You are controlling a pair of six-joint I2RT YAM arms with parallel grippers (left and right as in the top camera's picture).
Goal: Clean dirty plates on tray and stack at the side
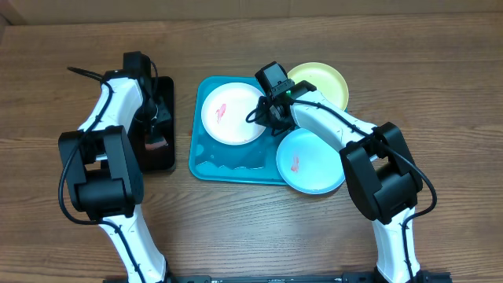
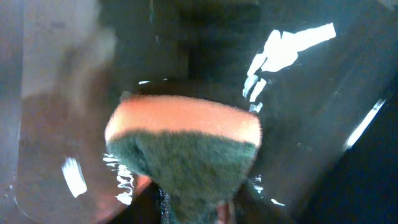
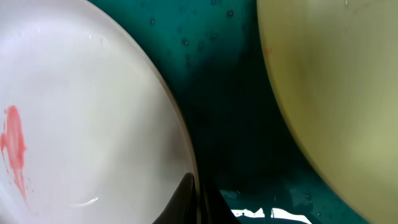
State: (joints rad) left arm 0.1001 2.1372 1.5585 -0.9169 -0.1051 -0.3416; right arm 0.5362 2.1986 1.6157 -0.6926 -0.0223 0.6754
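Turquoise tray [image 1: 236,167] under the red-smeared white plate [image 1: 233,114]; right gripper [image 1: 269,116] nearer, at its right rim, grip impossible to tell. Left gripper [image 1: 157,134] closing on the sponge [image 2: 183,143], well apart over the black tray [image 1: 166,162].

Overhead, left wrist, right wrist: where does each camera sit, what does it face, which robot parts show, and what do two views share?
Overhead: above the table, facing straight down; tray, three plates, left arm, right arm.
Left wrist: on the left arm, close over a sponge on a black tray; fingers unclear.
Right wrist: on the right arm, facing down between white plate and yellow plate; two dark fingertips.
Shared: overhead and right wrist both show the white plate's red smear.
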